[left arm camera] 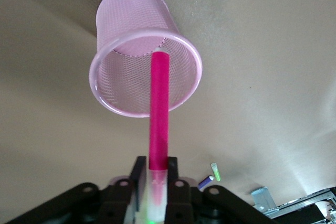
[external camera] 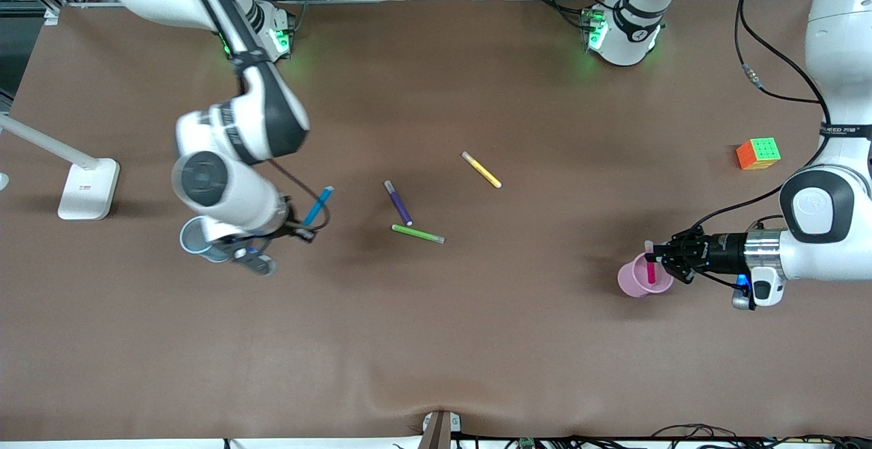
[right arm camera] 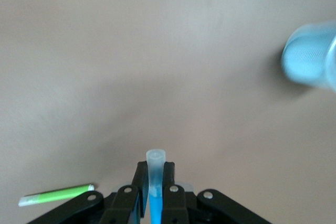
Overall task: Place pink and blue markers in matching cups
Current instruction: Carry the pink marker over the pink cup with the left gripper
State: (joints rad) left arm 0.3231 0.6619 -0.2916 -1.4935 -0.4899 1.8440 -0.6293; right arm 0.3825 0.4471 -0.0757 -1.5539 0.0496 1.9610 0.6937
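My left gripper [external camera: 658, 256] is opening to let go of the hot-pink marker [external camera: 650, 270], its tip in the mouth of the pale pink mesh cup [external camera: 637, 282]. In the left wrist view the pink marker [left arm camera: 159, 114] points from the gripper [left arm camera: 157, 170] into the pink cup [left arm camera: 131, 40], its tip inside the rim. My right gripper [external camera: 304, 229] is shut on the blue marker [external camera: 318, 206], above the table beside the pale blue cup [external camera: 196, 236]. In the right wrist view the blue marker [right arm camera: 156, 184] sits between the fingers of the gripper [right arm camera: 156, 176], and the blue cup [right arm camera: 310, 59] is off to one side.
A dark purple pen [external camera: 398, 202], a lime-green pen [external camera: 417, 234] and a yellow pen [external camera: 481, 169] lie mid-table. A colour cube [external camera: 757, 153] sits toward the left arm's end. A white stand base [external camera: 87, 189] sits toward the right arm's end.
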